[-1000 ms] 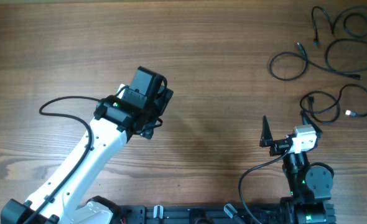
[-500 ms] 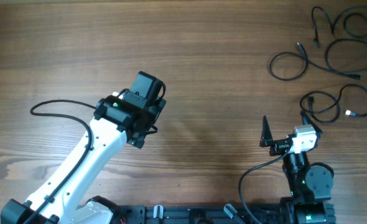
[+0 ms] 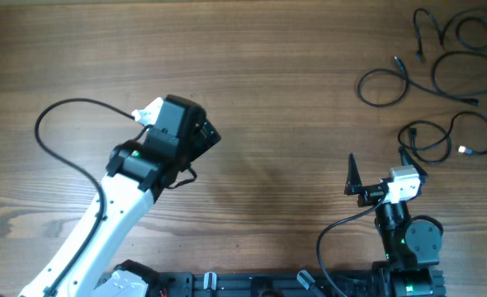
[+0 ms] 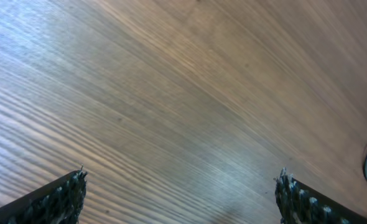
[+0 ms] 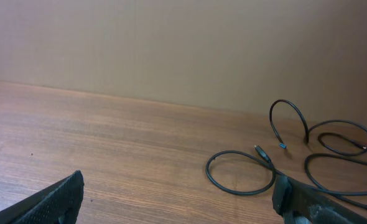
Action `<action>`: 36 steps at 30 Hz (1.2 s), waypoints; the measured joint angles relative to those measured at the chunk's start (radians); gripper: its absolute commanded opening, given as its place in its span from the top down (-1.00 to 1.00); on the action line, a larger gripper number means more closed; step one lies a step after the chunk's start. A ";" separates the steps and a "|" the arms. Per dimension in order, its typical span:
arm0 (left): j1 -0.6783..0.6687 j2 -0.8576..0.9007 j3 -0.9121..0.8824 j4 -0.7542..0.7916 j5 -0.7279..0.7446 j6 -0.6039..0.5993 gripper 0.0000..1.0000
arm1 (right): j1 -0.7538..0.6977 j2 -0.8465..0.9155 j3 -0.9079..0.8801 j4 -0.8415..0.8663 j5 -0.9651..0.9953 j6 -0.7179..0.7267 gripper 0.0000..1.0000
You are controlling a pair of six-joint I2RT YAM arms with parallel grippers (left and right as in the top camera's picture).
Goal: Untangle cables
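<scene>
**At table, both claws wide and empty; cables untouched at far right**

Item 1. Left gripper (image 4: 182,190): fingers spread wide, nothing between them. It hangs over bare wood on the table's (image 3: 293,82) left-centre, well apart from any cord.

Item 2. Right gripper (image 3: 380,169): fingers likewise wide, nothing held. It is parked near its base at the table's near edge, facing the cords.

Item 3. Cables (image 3: 433,76): several thin black cords in loose curls at the far right.
- One closed loop (image 5: 208,171) lies nearest the centre.
- A cord with a whitish tip (image 3: 462,150) lies just beyond the right gripper.
- Others curl toward the far corner. Some appear to cross, though how tightly cannot be told.

Step in hand, as judged: between grasps, with neither arm engaged.

Next move, as judged: falls to the right arm, being nearest.
- Reach out over the whitish-tipped cord.
- Descend until the fingertips straddle it flat against the wood.
- Pinch low, since the cord is thin and apt to slip.
- The left arm need not cross the table to assist.
</scene>
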 measured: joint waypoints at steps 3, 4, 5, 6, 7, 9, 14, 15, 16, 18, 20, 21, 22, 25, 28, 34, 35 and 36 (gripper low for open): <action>0.048 -0.076 -0.085 0.110 0.082 0.110 -1.00 | 0.000 0.000 0.000 0.000 0.000 0.000 -0.99; 0.056 -0.096 -0.101 0.125 0.103 0.146 -1.00 | 0.000 0.000 0.000 0.000 0.000 0.000 -1.00; 0.068 -0.130 -0.134 0.154 0.140 0.197 -1.00 | 0.000 0.000 0.000 0.000 0.000 0.000 -0.99; 0.085 -0.182 -0.175 0.159 0.178 0.253 -1.00 | 0.000 0.000 0.000 0.000 0.000 0.000 -1.00; 0.100 -0.209 -0.198 0.166 0.195 0.273 -1.00 | 0.000 0.000 0.000 0.001 0.000 0.000 -0.99; 0.143 -0.278 -0.255 0.166 0.216 0.295 -1.00 | 0.000 -0.002 0.000 0.000 0.000 0.000 -0.99; 0.218 -0.467 -0.427 0.278 0.275 0.381 -1.00 | 0.000 -0.002 0.000 0.000 0.000 0.000 -0.99; 0.218 -0.497 -0.450 0.303 0.296 0.413 -1.00 | 0.000 -0.002 0.000 0.000 0.000 0.000 -0.99; 0.218 -0.534 -0.481 0.342 0.313 0.440 -1.00 | 0.000 -0.002 0.000 0.000 0.000 0.000 -0.99; 0.218 -0.602 -0.529 0.373 0.333 0.472 -1.00 | 0.000 -0.002 0.000 0.000 0.000 0.000 -0.99; 0.218 -0.687 -0.578 0.402 0.346 0.499 -1.00 | 0.000 -0.002 0.000 0.000 0.000 0.000 -0.99; 0.218 -0.721 -0.592 0.405 0.349 0.512 -1.00 | 0.000 -0.002 0.000 0.000 0.000 0.000 -0.99; 0.218 -0.775 -0.616 0.405 0.353 0.545 -1.00 | 0.000 -0.002 0.000 0.000 0.000 0.000 -0.99; 0.218 -0.922 -0.675 0.409 0.379 0.597 -1.00 | 0.000 -0.002 0.000 0.000 0.000 0.000 -0.99; 0.218 -1.027 -0.726 0.410 0.386 0.622 -1.00 | 0.000 -0.002 0.000 0.000 0.000 0.000 -0.99; 0.232 -1.114 -0.805 0.401 0.387 0.628 -1.00 | 0.000 -0.002 0.000 0.000 0.000 0.000 -0.99; 0.240 -1.126 -0.812 0.402 0.388 0.628 -1.00 | 0.000 -0.002 0.000 0.000 0.000 0.000 -0.99; 0.253 -1.149 -0.823 0.402 0.390 0.628 -1.00 | 0.000 -0.002 0.000 0.000 0.000 0.000 -1.00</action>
